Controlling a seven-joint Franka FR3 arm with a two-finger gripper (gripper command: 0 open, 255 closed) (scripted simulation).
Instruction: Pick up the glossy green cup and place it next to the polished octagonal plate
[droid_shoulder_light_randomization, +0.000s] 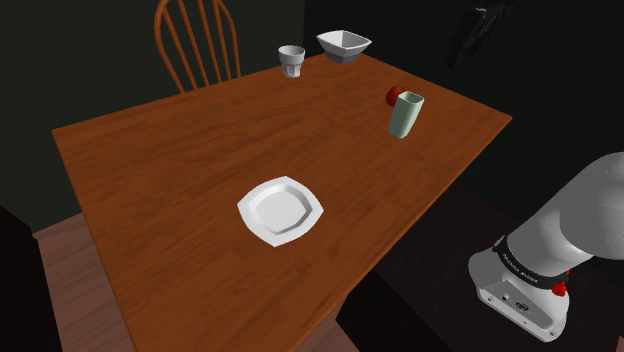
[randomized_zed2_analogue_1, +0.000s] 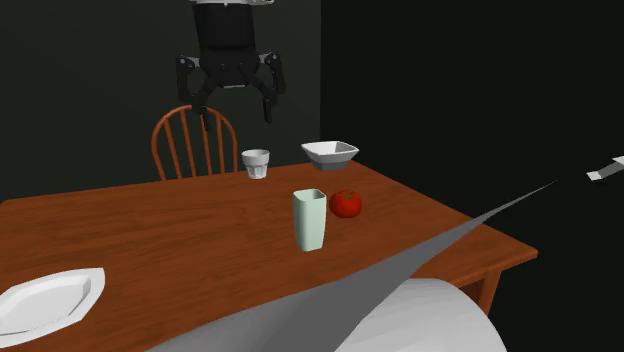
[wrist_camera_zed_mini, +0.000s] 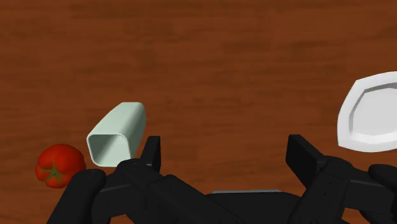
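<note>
Red tomato (randomized_zed2_analogue_1: 346, 204), small white cup (randomized_zed2_analogue_1: 256, 164) and square white bowl (randomized_zed2_analogue_1: 330, 154) sit on the wooden table (droid_shoulder_light_randomization: 170, 170), with a spindle-back chair (randomized_zed2_analogue_1: 190, 140) behind.

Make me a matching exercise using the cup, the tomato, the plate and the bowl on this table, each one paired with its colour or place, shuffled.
Things:
1. cup
2. tomato
3. plate
4. bowl

Descriptions:
A. white, at the far edge of the table in the shoulder view
B. red, close beside the cup
C. pale green, standing upright
D. white, flat, octagonal

Pairs: 1-C, 2-B, 3-D, 4-A

Wood-grain tbl (droid_shoulder_light_randomization: 150, 180); smooth pale-green cup (droid_shoulder_light_randomization: 405, 114); glossy plate (droid_shoulder_light_randomization: 282, 210).
</note>
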